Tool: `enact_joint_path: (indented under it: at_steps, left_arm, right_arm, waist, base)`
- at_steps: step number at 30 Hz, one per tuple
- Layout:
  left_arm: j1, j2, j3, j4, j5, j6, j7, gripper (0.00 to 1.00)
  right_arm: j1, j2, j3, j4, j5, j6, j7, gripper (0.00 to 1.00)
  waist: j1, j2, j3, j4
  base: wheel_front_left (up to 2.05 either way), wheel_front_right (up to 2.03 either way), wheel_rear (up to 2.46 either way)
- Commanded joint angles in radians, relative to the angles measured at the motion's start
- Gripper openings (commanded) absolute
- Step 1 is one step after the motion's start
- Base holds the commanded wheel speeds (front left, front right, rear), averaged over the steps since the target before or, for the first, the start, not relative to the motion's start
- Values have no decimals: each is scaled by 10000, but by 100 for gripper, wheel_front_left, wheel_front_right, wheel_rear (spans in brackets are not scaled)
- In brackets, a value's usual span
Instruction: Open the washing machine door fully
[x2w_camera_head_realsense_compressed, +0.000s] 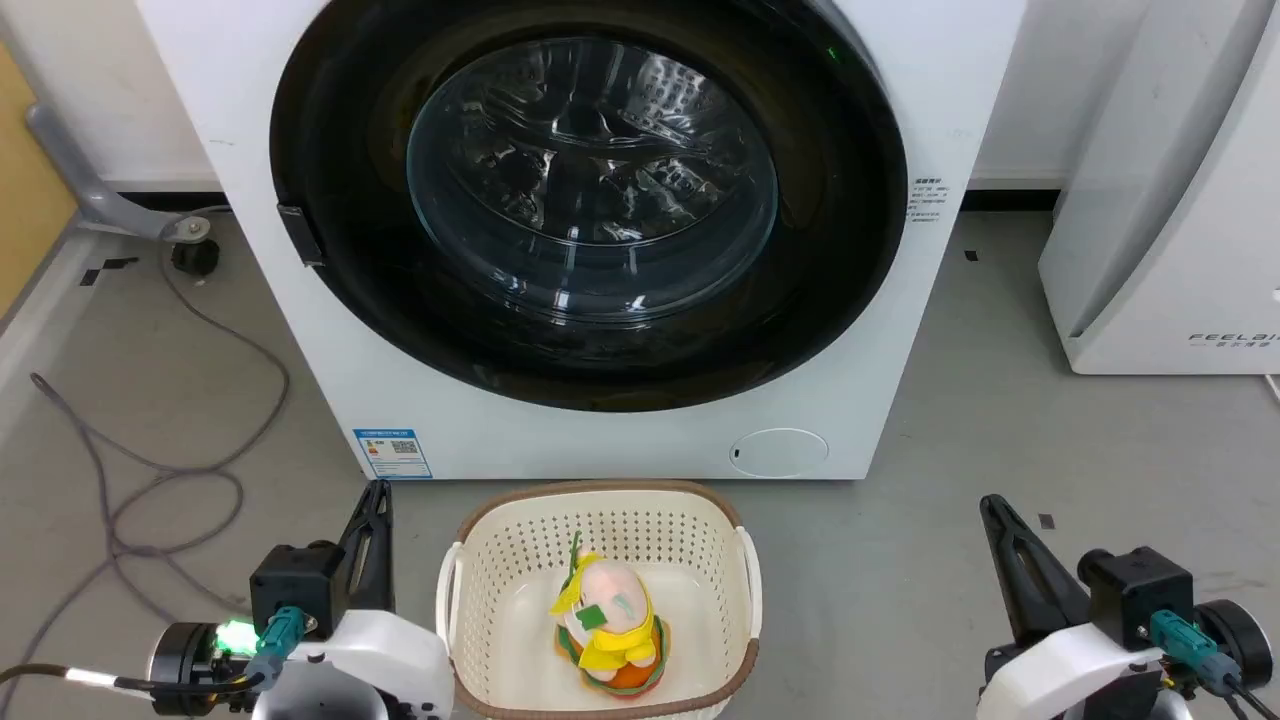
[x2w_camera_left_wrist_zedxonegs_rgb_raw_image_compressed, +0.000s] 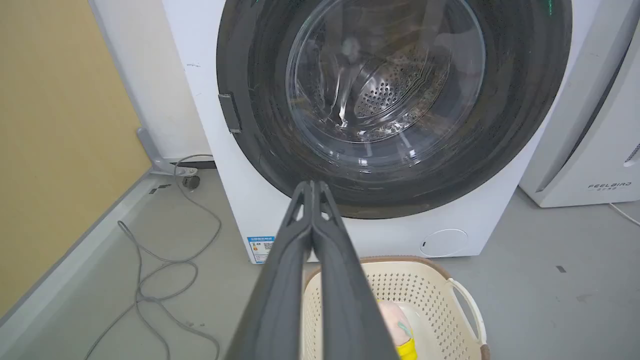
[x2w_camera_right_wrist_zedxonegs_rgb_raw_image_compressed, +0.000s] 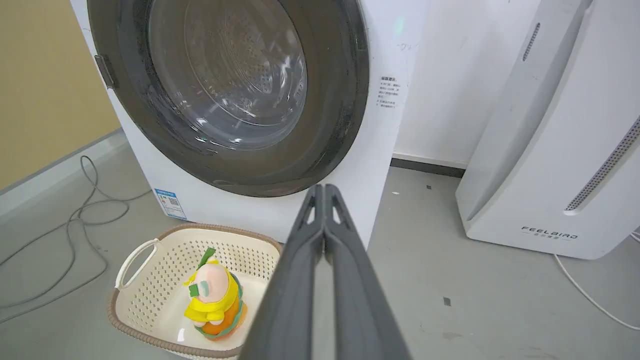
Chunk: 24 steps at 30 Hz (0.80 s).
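Note:
The white washing machine (x2w_camera_head_realsense_compressed: 640, 440) stands straight ahead. Its round door (x2w_camera_head_realsense_compressed: 590, 200), a glossy black ring around a bulging glass centre, lies flat against the front, closed. A small dark handle tab (x2w_camera_head_realsense_compressed: 300, 235) sits on the door's left edge. The door (x2w_camera_left_wrist_zedxonegs_rgb_raw_image_compressed: 395, 100) also faces me in the left wrist view, and in the right wrist view the door (x2w_camera_right_wrist_zedxonegs_rgb_raw_image_compressed: 225, 90) shows at an angle. My left gripper (x2w_camera_head_realsense_compressed: 378, 492) rests low at the left, fingers pressed together and empty. My right gripper (x2w_camera_head_realsense_compressed: 992, 505) rests low at the right, likewise shut and empty. Both are well short of the machine.
A cream perforated basket (x2w_camera_head_realsense_compressed: 745, 590) holding a yellow plush toy (x2w_camera_head_realsense_compressed: 607, 625) sits on the floor between my grippers, just before the machine. Grey cables (x2w_camera_head_realsense_compressed: 150, 470) loop on the floor at left. A white appliance with grey lettering (x2w_camera_head_realsense_compressed: 1170, 220) stands at right.

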Motion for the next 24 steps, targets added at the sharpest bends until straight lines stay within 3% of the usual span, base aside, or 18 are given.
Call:
enact_joint_path:
  at_steps: [1, 18, 19, 24]
  left_arm:
    - [140, 3, -16, -43, 28, -1, 1, 0]
    - [140, 3, -16, -43, 28, -1, 1, 0]
    - [0, 0, -1, 0, 0, -1, 0, 100]
    - [-14, 1, -41, 37, -25, -27, -47, 100]
  right_arm:
    - [-117, -3, -3, -41, -78, 8, 5, 0]
    - [-117, -3, -3, -41, -78, 8, 5, 0]
    - [0, 0, 0, 0, 1, 0, 0, 100]
    - [15, 0, -1, 29, 49, 0, -46, 100]
  waist:
    - [0, 0, 0, 0]
    - [0, 0, 0, 0]
    - [0, 0, 0, 0]
    - [0, 0, 1, -7]
  base:
    - [0, 0, 0]
    - [0, 0, 0]
    - [0, 0, 0]
    - [0, 0, 0]
